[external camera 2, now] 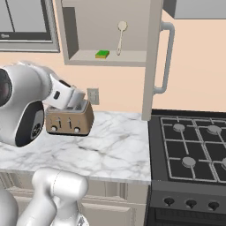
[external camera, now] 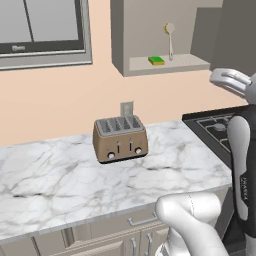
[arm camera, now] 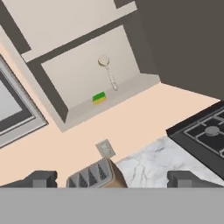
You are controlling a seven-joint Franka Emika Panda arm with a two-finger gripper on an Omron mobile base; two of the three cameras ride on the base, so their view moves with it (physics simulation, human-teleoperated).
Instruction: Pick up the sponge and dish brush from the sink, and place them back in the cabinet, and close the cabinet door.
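Observation:
The green and yellow sponge (external camera: pixel 156 60) (external camera 2: pixel 102 54) (arm camera: pixel 99 97) lies on the shelf of the open grey-taupe cabinet (external camera: pixel 182 63) (external camera 2: pixel 132 58) (arm camera: pixel 74 72). To its right the dish brush (external camera: pixel 170 42) (external camera 2: pixel 120 37) (arm camera: pixel 108 72) stands head up against the back wall. The cabinet door (external camera 2: pixel 152 57) (arm camera: pixel 183 39) is swung open at the cabinet's right side, edge-on in the right base view, with a long bar handle. My gripper (arm camera: pixel 113 179) is open and empty, well back from the cabinet and pointing forward and tilted down. The sink is out of view.
A tan toaster (external camera: pixel 120 139) (external camera 2: pixel 70 120) (arm camera: pixel 94 175) stands on the white marble counter (external camera: pixel 75 180) (external camera 2: pixel 119 150) below the cabinet. A black gas stove (external camera: pixel 215 125) (external camera 2: pixel 190 145) (arm camera: pixel 205 135) adjoins the counter on the right. A framed window (external camera: pixel 40 30) is at upper left.

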